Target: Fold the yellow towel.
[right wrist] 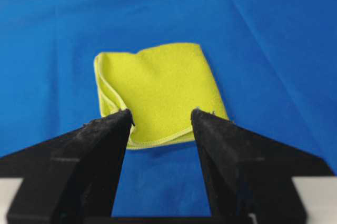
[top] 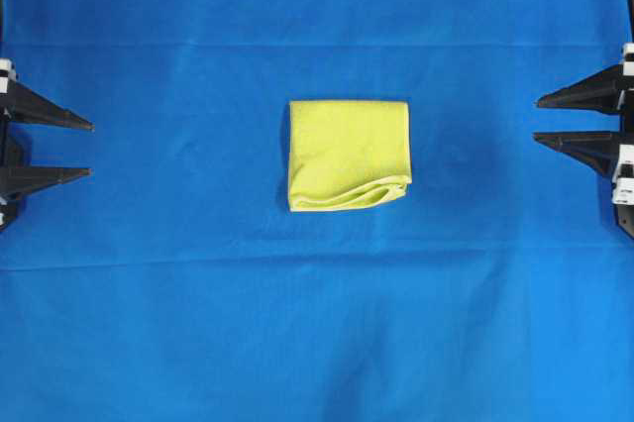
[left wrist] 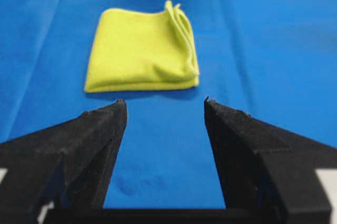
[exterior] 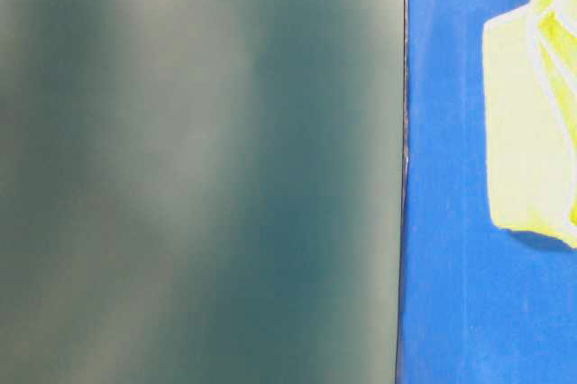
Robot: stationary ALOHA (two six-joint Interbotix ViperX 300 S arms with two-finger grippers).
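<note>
Left gripper (top: 89, 150) is sitting at the left edge of the overhead view with its jaws spread wide and nothing between them; right gripper (top: 537, 119) is sitting at the right edge, likewise wide apart and empty. Both are pointing inward and standing well apart from the yellow towel (top: 349, 155), which is lying folded into a compact square at the middle of the blue table cloth (top: 178, 303). The left wrist view is showing what the overhead one only hints at: stacked layers curling up at the towel's far right corner. The right wrist view is showing the pale stitched hem running along the towel's left and near edges. The table-level view is mostly filled by a blurred grey-green surface (exterior: 198, 168), nature unclear, with only a slice of towel and cloth showing at its right. No containers visible in any view.
</note>
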